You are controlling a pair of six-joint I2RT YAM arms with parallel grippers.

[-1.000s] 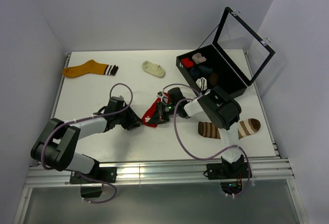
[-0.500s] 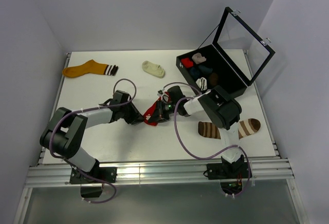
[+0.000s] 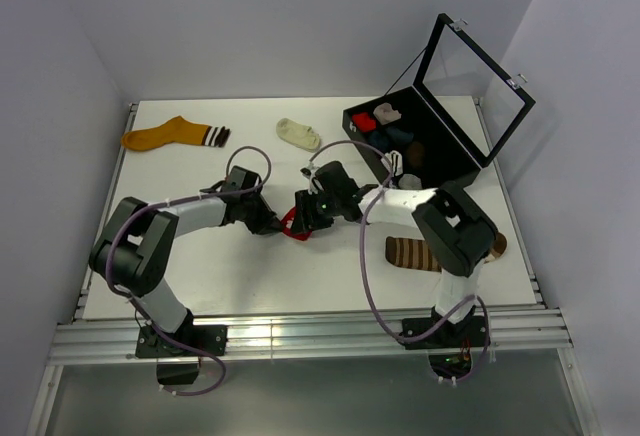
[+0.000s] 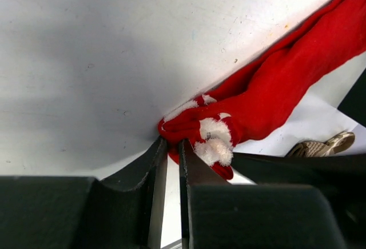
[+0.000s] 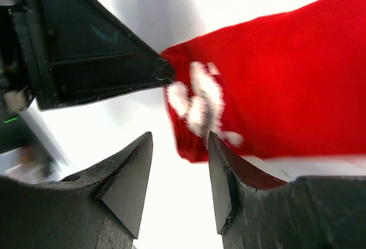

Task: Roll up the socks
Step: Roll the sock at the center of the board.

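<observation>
Far to the left of the red sock (image 3: 292,223), toward the back of the table (image 3: 200,271), lies an orange sock (image 3: 160,136). Just left of the red sock, the left gripper (image 4: 170,146) has its fingers (image 4: 155,166) squeezed to a thin slit, nipping the sock's white-flecked end. Behind the red sock sits a cream sock (image 3: 298,134). Just right of it, the right gripper (image 5: 180,139) stands spread and holds nothing, with that same end just past its tips. Farther right lies a brown striped sock (image 3: 408,253), and behind that an open black box (image 3: 452,168).
</observation>
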